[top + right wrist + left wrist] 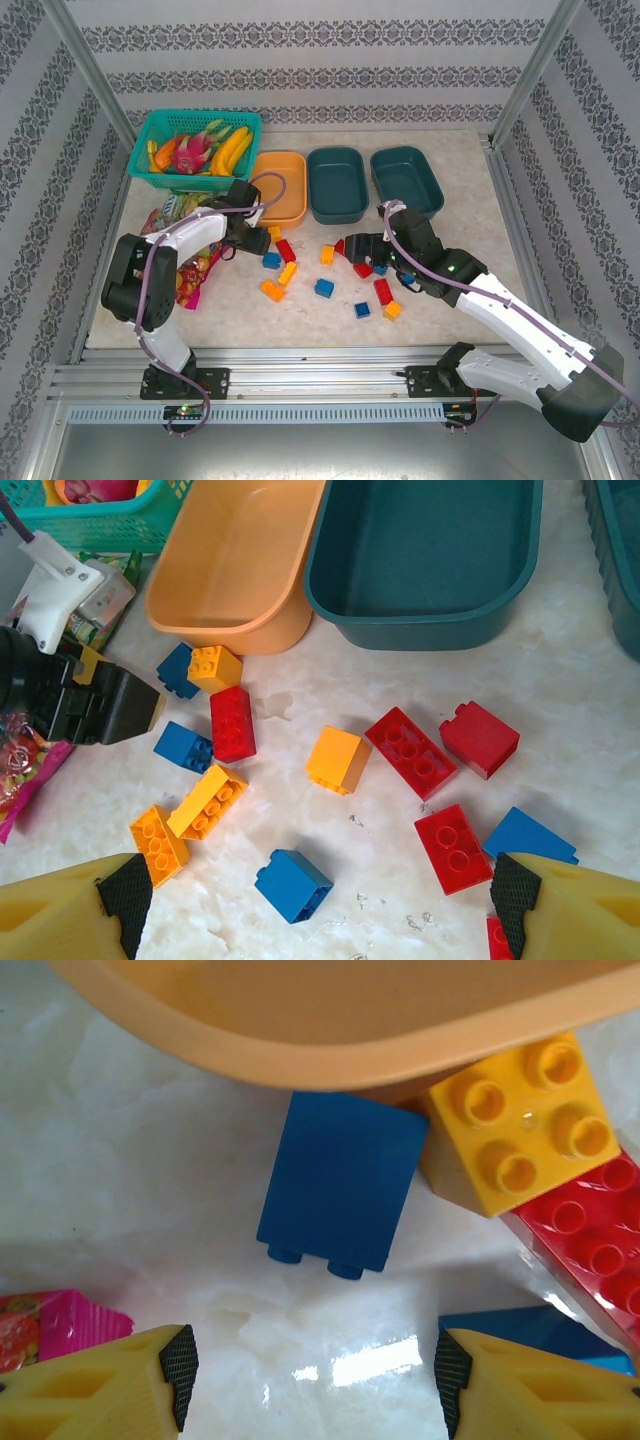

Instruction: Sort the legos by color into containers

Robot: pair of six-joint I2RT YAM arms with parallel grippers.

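Blue, red and yellow-orange legos lie scattered on the pale table in front of three containers: an orange bin [278, 186] and two dark teal bins [337, 184] [407, 178]. My left gripper [315, 1375] is open low over the table by the orange bin's [350, 1020] near edge. A blue brick [340, 1185] lies on its side just ahead of the fingertips, beside a yellow brick [520, 1125] and a red brick [590, 1240]. My right gripper [320, 905] hangs open over the middle of the scatter, above a blue brick [293, 884].
A teal mesh basket [195, 150] of toy fruit stands at the back left. Colourful snack bags [190, 265] lie by the left arm. Metal frame posts and patterned walls close in the table on three sides.
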